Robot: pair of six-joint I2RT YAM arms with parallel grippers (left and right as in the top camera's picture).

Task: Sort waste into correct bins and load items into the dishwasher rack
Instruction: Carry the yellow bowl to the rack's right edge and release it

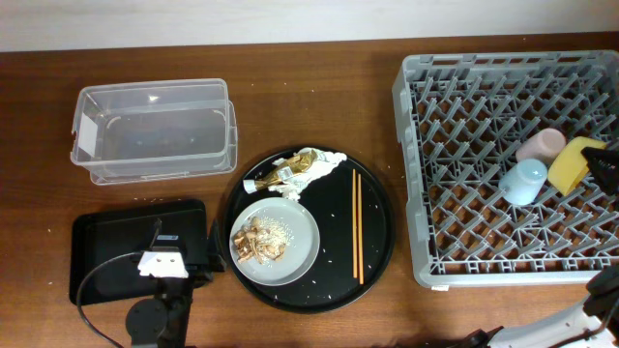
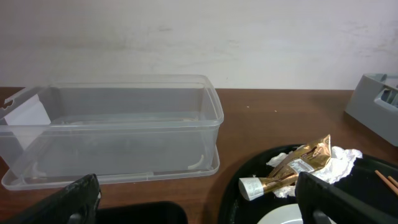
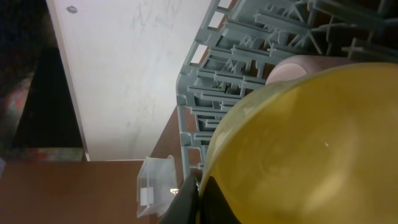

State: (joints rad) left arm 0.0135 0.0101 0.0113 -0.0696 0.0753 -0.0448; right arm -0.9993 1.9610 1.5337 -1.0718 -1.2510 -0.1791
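**Right jaws clamped on the yellow bowl in the rack; left jaws wide and empty**

The right jaws were pinched shut on the rim of the yellow bowl (image 3: 311, 149), which filled most of the right wrist view. From overhead the bowl sat tilted at the right edge of the frame, inside the grey rack (image 1: 484, 242). The blue cup (image 1: 525, 181) stood just beside the bowl on its left, and the pink cup (image 1: 540, 145) was close above the two of them. All three were in the right half of the rack.

The left jaws were spread as wide as they go and held nothing. Their black fingers (image 2: 348, 199) showed at the two lower corners of the left wrist view. They hung over the right end of the flat black tray (image 1: 106, 251) in the lower left of the overhead frame. Above that tray, at upper left, was the clear tub (image 1: 155, 130).

Between the flat tray and the rack, a round black tray (image 1: 377, 222) lay on the table (image 1: 319, 68). On its lower left part sat the grey plate (image 1: 300, 237) with brown food scraps (image 1: 256, 242) and rice on it. At its top edge were white napkins (image 1: 324, 159) with the gold wrapper (image 1: 285, 177) lying against them. The chopsticks (image 1: 357, 227) lay side by side on its right part, pointing up and down the frame. Loose rice grains were scattered over the tray.
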